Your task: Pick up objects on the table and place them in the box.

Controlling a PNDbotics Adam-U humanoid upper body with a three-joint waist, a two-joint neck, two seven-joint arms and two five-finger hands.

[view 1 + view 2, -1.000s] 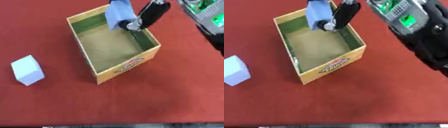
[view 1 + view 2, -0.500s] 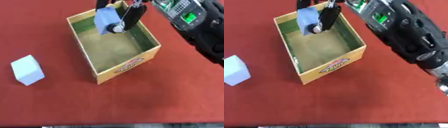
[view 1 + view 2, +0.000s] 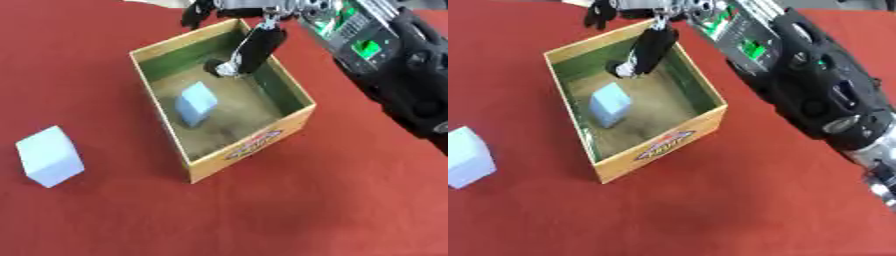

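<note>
Right hand: I have my right hand [image 3: 249, 47], black with silver joints, reaching in from the upper right and hanging over the far half of the box. Its fingers are spread and hold nothing; one long finger [image 3: 256, 46] slants down toward the box interior, and another dark fingertip shows beyond the far rim.

Right arm: my bulky black forearm [image 3: 798, 75], with green-lit panels on it, crosses the upper right of both views.

Box: the open yellow cardboard box [image 3: 254, 145] with green inner walls and a tan floor sits on the red tabletop [image 3: 332, 210], turned askew, a printed label on its near outer wall.

Cube in the box: a pale blue cube [image 3: 195, 103] is inside the box, toward the left wall, tilted on the floor. It lies apart from my fingers, below and to the left of them; I see nothing gripping it.

Cube on the table: a second pale blue cube [image 3: 50, 156] stands on the red tabletop well to the left of the box, outside it and near the left edge of my view, touching nothing else.

Left hand: I cannot see it in either view.

Task state: one cube is in the box, one is on the table.
</note>
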